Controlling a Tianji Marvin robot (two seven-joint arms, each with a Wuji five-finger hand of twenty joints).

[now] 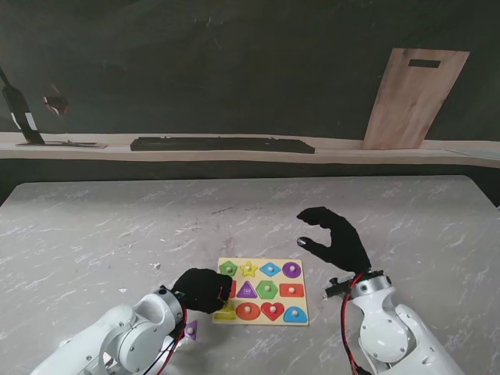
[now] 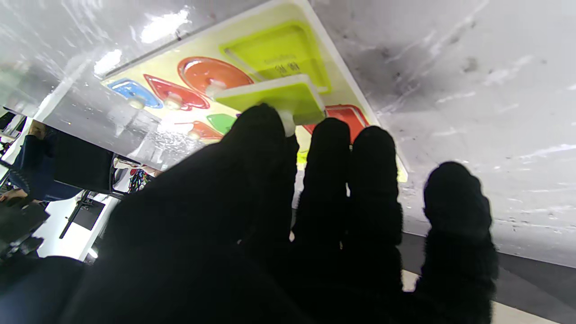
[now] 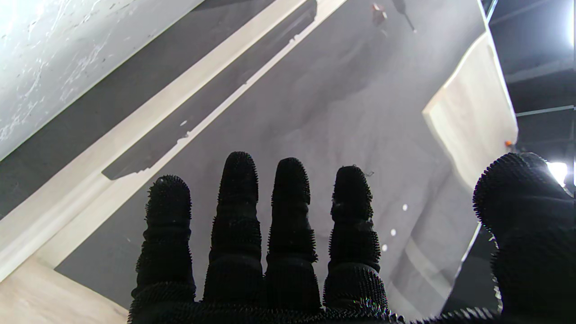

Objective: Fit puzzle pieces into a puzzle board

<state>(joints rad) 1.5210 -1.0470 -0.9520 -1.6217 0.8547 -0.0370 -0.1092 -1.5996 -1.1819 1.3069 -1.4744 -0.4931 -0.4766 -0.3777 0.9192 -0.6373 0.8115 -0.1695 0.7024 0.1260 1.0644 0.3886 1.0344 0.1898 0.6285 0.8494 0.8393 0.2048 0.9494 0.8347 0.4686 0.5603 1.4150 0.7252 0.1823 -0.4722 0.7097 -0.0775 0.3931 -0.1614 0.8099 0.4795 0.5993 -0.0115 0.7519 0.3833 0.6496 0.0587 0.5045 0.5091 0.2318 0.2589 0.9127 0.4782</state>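
Note:
The yellow puzzle board point(image 1: 280, 280) lies on the marble table in front of me, with coloured shapes seated in most slots. My left hand point(image 1: 203, 289) hovers over the board's near left corner. In the left wrist view that hand point(image 2: 270, 216) is shut on the white knob of a lime-yellow trapezoid piece point(image 2: 274, 96). The piece is tilted just over its matching empty recess point(image 2: 274, 56) in the board point(image 2: 339, 76). My right hand point(image 1: 336, 238) is raised to the right of the board, fingers spread, holding nothing; its wrist view point(image 3: 288, 252) shows mostly the back wall.
A loose purple triangle piece point(image 1: 191, 329) lies on the table beside my left forearm. A wooden cutting board point(image 1: 412, 98) leans on the back wall. A long dark bar point(image 1: 223, 144) rests on the ledge, and a black stand point(image 1: 23, 117) is at far left.

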